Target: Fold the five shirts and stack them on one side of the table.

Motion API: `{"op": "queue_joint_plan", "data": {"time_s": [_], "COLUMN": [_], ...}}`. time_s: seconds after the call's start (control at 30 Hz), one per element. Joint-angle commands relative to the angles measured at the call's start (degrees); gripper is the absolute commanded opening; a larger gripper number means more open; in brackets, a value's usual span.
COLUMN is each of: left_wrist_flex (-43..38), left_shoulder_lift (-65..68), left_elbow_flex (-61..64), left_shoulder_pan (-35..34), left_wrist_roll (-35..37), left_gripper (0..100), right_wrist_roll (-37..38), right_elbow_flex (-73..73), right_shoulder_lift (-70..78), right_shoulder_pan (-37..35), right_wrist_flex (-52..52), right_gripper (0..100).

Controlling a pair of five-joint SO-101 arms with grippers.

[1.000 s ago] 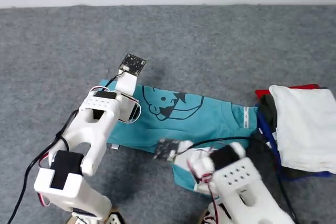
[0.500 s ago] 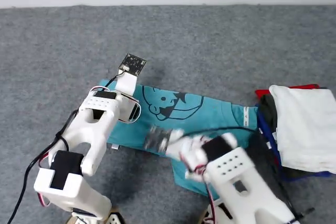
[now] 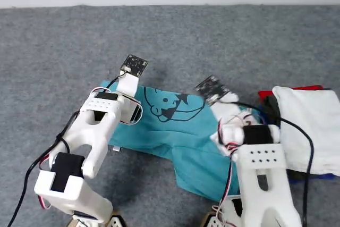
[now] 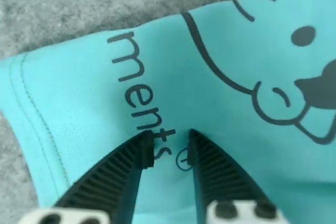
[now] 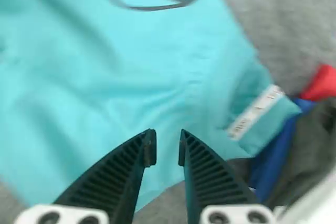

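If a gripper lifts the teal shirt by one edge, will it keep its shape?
Probably not: the teal shirt lies flat with soft creases, so it should droop. It looks thin, likely light. Pushed on the carpet, it may bunch.

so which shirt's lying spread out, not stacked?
The teal shirt with the cartoon print, spread out in the middle of the table. The rest sit in a pile beside the right arm, white shirt on top.

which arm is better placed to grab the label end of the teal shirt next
Right. The right gripper hovers mostly shut beside the label of the teal shirt; the left gripper sits over the print at the other end.
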Motion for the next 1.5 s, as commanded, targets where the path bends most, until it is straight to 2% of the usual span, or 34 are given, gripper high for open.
{"op": "queue_joint_plan", "data": {"time_s": [0.0,0.1,0.2,0.43,0.57,0.8,0.97,1.3,1.47], "left_wrist_flex": [-0.62,-0.62,-0.62,7.03,7.74,7.56,7.56,7.74,7.74], "left_shoulder_lift": [-0.79,-0.79,-0.79,-0.79,-0.44,-0.18,-0.18,-0.18,-0.18], "left_elbow_flex": [-0.22,-0.22,-1.98,-11.47,-14.29,-14.20,-14.20,-14.11,-14.11], "left_shoulder_pan": [0.26,0.09,-1.32,-12.75,-16.35,-16.44,-16.44,-16.44,-16.44], "left_wrist_roll": [0.44,0.62,3.60,4.84,4.84,4.84,4.84,4.84,4.84], "left_gripper": [12,12,12,12,12,12,12,12,12], "right_wrist_roll": [-1.41,-4.22,-5.89,-6.42,-6.42,-6.15,-0.88,-0.35,7.82], "right_elbow_flex": [-2.20,-3.08,-8.18,-30.33,-39.82,-49.49,-50.11,-52.92,-52.92], "right_shoulder_lift": [4.88,12.88,20.88,35.65,44.97,57.19,63.60,70.55,70.46], "right_shoulder_pan": [6.11,9.19,9.71,8.22,8.31,10.07,10.42,10.68,10.68], "right_wrist_flex": [-7.08,-10.51,-9.71,-1.01,1.71,3.03,2.51,1.98,2.07], "right_gripper": [8.3,8.4,8.4,8.4,8.4,8.4,8.4,8.0,5.7]}}
